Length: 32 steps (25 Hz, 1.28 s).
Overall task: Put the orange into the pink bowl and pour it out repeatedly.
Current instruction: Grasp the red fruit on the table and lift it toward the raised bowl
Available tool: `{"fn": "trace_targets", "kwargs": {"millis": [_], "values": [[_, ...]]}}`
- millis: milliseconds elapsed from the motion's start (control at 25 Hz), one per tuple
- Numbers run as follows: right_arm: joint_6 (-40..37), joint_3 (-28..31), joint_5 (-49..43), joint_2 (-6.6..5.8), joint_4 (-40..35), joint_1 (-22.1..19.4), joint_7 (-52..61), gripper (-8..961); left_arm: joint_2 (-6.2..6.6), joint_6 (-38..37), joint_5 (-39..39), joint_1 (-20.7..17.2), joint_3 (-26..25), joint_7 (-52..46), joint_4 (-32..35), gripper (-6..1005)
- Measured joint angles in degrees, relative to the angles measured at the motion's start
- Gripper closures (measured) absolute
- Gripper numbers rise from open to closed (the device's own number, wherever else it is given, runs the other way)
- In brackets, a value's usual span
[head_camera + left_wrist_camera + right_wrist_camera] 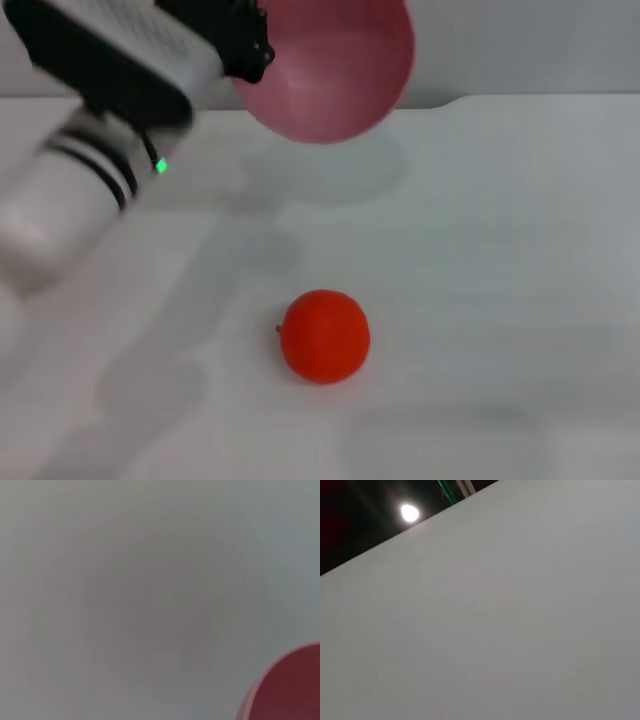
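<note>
One orange (324, 336) lay alone on the white table (500, 280), nearest the robot, with a tiny stem on its left side. Well beyond it, the pink bowl (335, 70) hung in the air above the table's far part, tilted so its empty inside faced the head camera. The left gripper (248, 45) held the bowl by its left rim, its dark fingers closed on the edge. A slice of that rim (287, 690) showed in the left wrist view.
</note>
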<state>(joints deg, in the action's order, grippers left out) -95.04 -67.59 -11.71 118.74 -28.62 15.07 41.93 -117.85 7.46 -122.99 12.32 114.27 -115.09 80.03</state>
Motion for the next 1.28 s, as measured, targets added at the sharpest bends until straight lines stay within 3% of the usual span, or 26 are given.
{"fn": "trace_targets", "kwargs": {"millis": [40,80,160,280,400,480,560,720,960,1040,1120,1200,1280], "values": [[0.05,0.02,-0.01,0.0,0.16,0.03,0.0,398,0.01,-8.17,0.42,1.84,-4.37,-3.45,0.3,957],[0.16,-0.05,-0.12,0.0,0.36,0.08,0.0,398,0.0,-10.77,0.56,2.45,-5.76,-4.32,0.38,957],[0.38,-0.31,-0.93,-0.03,0.52,0.18,0.19,397,0.01,-26.91,2.48,6.6,-14.75,-8.36,-0.65,957],[1.27,-0.45,-4.43,-0.47,1.08,0.87,1.63,397,0.21,-50.96,5.13,15.83,-31.88,-10.65,-8.05,957],[3.34,-0.2,-10.49,-1.63,1.45,2.14,4.53,397,1.59,-71.94,2.48,26.13,-50.11,-10.66,-19.26,957],[5.16,-0.2,-15.68,-2.75,1.23,2.98,6.97,397,3.08,-81.63,-2.77,30.05,-58.64,-11.42,-23.37,957],[7.39,-0.17,-21.74,-4.1,0.77,3.89,10.34,397,4.23,-85.55,-6.92,30.97,-61.8,-12.95,-23.15,957],[14.45,0.57,-36.92,-7.41,-2.65,5.96,22.82,398,7.12,-87.33,-11.28,30.48,-63.43,-16.97,-19.94,957],[21.51,5.5,-73.2,-9.66,-11.63,11.74,47.76,398,8.88,-87.92,-11.94,28.6,-66.07,-17.38,-19.36,957],[21.12,5.44,-83.6,-9.82,-13.91,14.94,55.42,397,9.02,-87.66,-12.04,28.15,-65.89,-17.39,-19.57,957],[19.32,4.19,-93.04,-9.24,-16.06,18.51,61.34,397,9.0,-87.4,-12.09,27.81,-65.55,-17.39,-19.8,957],[17.23,2.87,-100.43,-8.07,-17.54,21.93,64.8,397,8.76,-87.15,-12.15,27.6,-65.4,-17.41,-20.0,957],[15.06,1.89,-108.03,-5.91,-18.76,25.7,67.08,398,8.4,-87.06,-12.23,27.52,-65.31,-17.4,-20.21,957]]}}
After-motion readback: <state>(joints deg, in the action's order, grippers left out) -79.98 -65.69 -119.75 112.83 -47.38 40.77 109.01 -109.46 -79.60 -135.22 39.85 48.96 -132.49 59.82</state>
